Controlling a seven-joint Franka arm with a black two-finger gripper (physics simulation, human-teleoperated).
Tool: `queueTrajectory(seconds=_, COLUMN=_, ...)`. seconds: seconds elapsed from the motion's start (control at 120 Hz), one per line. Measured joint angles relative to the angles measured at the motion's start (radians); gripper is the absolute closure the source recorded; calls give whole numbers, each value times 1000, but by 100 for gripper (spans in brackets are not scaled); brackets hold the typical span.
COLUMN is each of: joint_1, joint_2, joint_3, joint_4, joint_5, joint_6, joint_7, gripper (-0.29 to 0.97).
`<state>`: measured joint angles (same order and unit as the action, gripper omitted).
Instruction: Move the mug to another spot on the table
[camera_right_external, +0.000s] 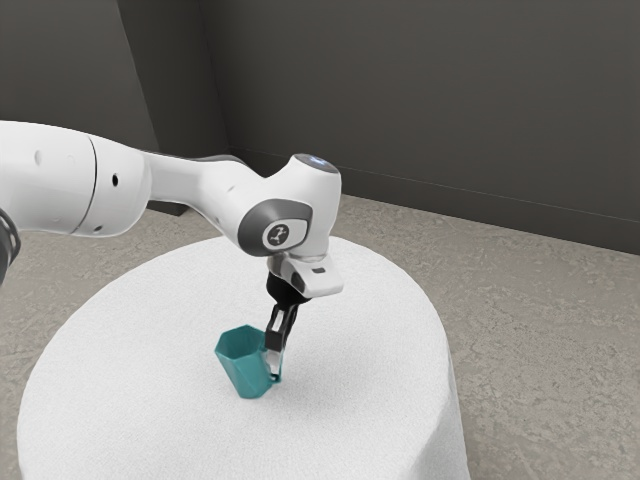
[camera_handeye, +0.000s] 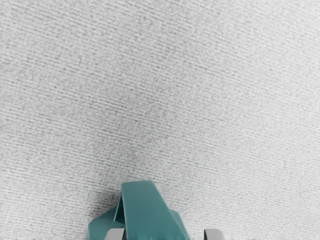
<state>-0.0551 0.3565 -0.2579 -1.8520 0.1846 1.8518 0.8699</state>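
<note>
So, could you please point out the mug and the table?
mug (camera_right_external: 240, 365), exterior view, on its teal outer wall.
table (camera_right_external: 130, 420), exterior view, on the bare white top.

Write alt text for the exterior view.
A white Franka arm reaches down from the exterior view's left, its black gripper at a tilted teal mug on a round white table. Dark walls stand behind.
</note>
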Motion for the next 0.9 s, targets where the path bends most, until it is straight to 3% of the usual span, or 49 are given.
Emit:
queueTrajectory(seconds=0.567, joint_1=-12, joint_2=-54, joint_3=0, joint_4=-20, joint_5=75, joint_6=-5, joint_7=-17, gripper=72)
queueTrajectory(seconds=0.9, joint_1=-11, joint_2=-38, joint_3=23, joint_4=-13, joint_5=183, joint_6=-39, joint_7=-32, gripper=76)
